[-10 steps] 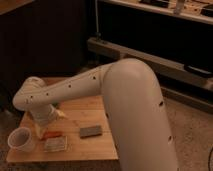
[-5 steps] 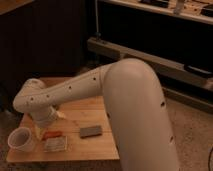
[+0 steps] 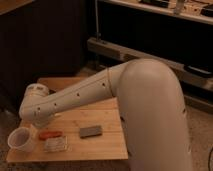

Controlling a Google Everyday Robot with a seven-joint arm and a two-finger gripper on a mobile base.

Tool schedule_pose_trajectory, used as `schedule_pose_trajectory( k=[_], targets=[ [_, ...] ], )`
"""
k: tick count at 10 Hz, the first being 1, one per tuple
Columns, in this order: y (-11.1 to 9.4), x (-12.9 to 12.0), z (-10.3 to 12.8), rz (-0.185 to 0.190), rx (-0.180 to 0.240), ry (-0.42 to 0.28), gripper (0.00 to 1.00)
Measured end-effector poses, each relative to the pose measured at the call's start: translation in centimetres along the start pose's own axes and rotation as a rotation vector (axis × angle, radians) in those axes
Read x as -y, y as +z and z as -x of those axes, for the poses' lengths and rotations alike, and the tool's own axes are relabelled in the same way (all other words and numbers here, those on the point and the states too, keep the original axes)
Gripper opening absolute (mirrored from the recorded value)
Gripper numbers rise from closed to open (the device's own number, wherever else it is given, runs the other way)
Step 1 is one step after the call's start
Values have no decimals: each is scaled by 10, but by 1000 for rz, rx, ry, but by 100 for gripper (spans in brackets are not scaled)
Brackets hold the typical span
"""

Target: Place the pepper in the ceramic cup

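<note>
The tool (image 3: 45, 121) is found at the end of the single arm (image 3: 75, 97), low over the left part of the worktop (image 3: 107, 145). It is mostly hidden under the wrist, but it is wide open and holding nothing.

The pepper (image 3: 50, 134) is seen lying flat on the worktop and is judged not to be gripped. From the tool it lies at about 6 o'clock, just beside it. Its long axis is laid along the 9-to-3 o'clock line, nearly parallel to the front edge of the worktop.

The cup (image 3: 20, 138) stands upright at 9 o'clock from the pepper, near it but apart. A grey block (image 3: 90, 131) is placed at 3 o'clock from the pepper, and a pale packet (image 3: 55, 145) at 6 o'clock, just beside it.

The grasp is judged not yet made. The tool should be lowered towards 6 o'clock and closed across the short side of the pepper, then carried towards 9 o'clock over the cup. Care is needed that the packet is not caught as well.
</note>
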State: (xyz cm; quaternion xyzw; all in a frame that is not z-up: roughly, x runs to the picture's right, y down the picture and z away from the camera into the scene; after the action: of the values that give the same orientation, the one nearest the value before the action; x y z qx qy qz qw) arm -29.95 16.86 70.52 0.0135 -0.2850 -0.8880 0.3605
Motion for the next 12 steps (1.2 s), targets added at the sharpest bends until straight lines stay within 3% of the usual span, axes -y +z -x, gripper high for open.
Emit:
schedule_pose_trajectory(
  k=[5,8,10,12],
  targets=[
    [25,-22,-16,-50,18,-34,80],
    [46,-1,-24,-80,144,-45,80],
    [71,8,-16,-97,193,-58,80],
    [80,13,-14,-99,198,-70,80]
  ],
)
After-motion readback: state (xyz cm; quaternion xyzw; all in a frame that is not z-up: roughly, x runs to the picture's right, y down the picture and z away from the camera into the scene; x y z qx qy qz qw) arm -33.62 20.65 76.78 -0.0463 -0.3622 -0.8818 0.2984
